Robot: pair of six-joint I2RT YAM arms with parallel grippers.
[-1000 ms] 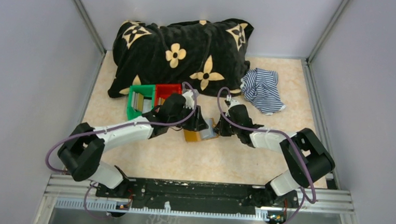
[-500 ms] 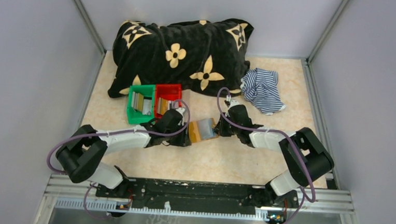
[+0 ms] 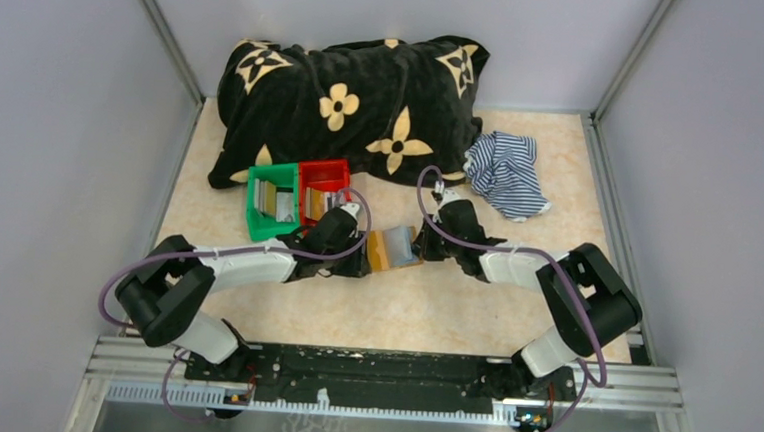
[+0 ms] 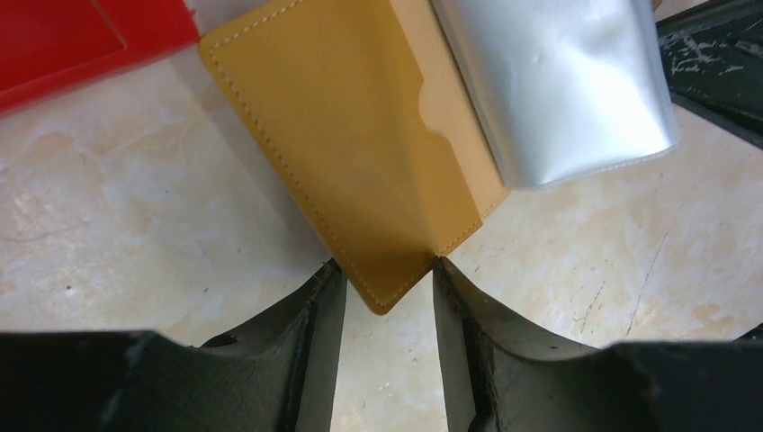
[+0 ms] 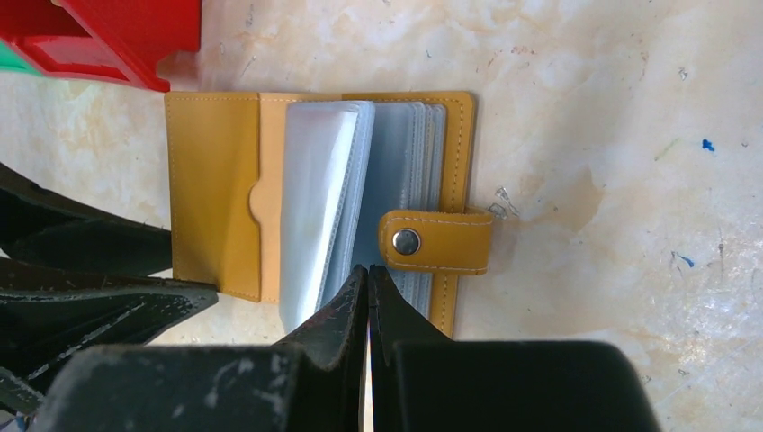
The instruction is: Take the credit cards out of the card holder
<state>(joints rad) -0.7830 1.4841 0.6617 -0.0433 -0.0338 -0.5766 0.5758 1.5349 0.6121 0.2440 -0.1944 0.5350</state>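
Observation:
The tan-orange card holder (image 3: pixel 393 249) lies open on the table between my two grippers. Its left flap (image 4: pixel 360 153) is bare, and silvery plastic sleeves (image 5: pixel 315 198) fan up from the middle, beside the snap tab (image 5: pixel 436 241). My left gripper (image 3: pixel 363 260) is open at the holder's left corner, which pokes between the fingertips (image 4: pixel 385 265). My right gripper (image 5: pixel 369 268) is shut, its tips resting on the sleeves near the tab. Greyish and yellowish credit cards (image 3: pixel 273 201) stand in the bins. I see no card in the sleeves.
A green bin (image 3: pixel 257 200) and a red bin (image 3: pixel 325 171) stand just left of and behind the holder. A black flowered pillow (image 3: pixel 350 104) fills the back. A striped blue-white cloth (image 3: pixel 506 172) lies at the back right.
My left gripper came from above the card holder, down and left to the holder's left corner, jaws unchanged. The right gripper stayed on the sleeves.

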